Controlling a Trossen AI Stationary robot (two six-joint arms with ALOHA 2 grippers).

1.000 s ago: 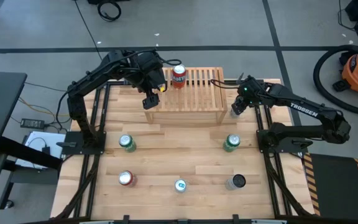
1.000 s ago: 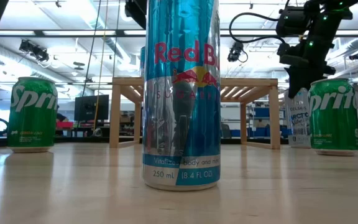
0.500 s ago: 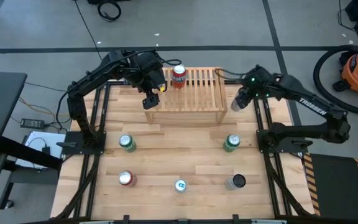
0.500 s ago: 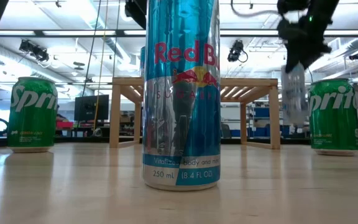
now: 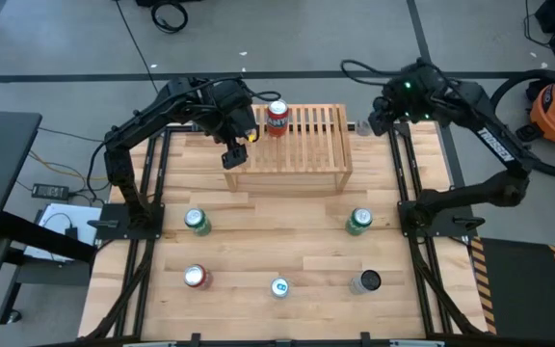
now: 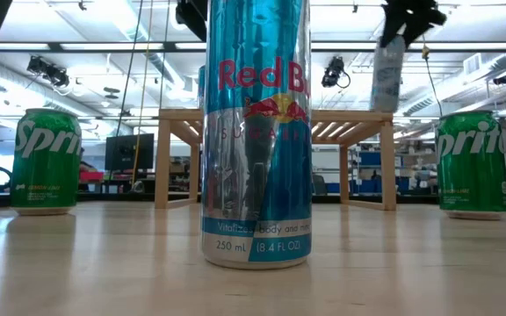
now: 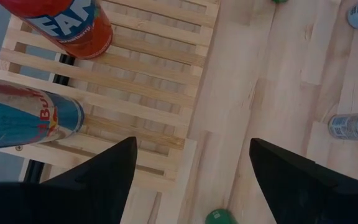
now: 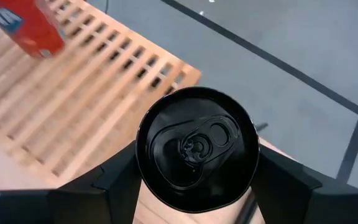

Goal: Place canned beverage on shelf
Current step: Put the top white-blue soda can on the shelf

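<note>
Wood slats of the shelf (image 5: 292,135) sat at twelve o'clock. We saw the left gripper (image 5: 233,154) released at its ten o'clock corner (presumably idle). At one o'clock the right gripper (image 5: 378,114) clenched a can (image 8: 197,149), lifted for clearance; only its wrist view showed the black lid.

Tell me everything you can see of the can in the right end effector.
The can is slim, with a black top and an unopened pull tab; its side looks pale and silvery in the low view. It hangs upright, lifted clear of the table, gripped on both sides by the right end effector. It sits beside the right end of the wooden shelf, raised above the shelf's top, touching only the end effector's fingers.
</note>
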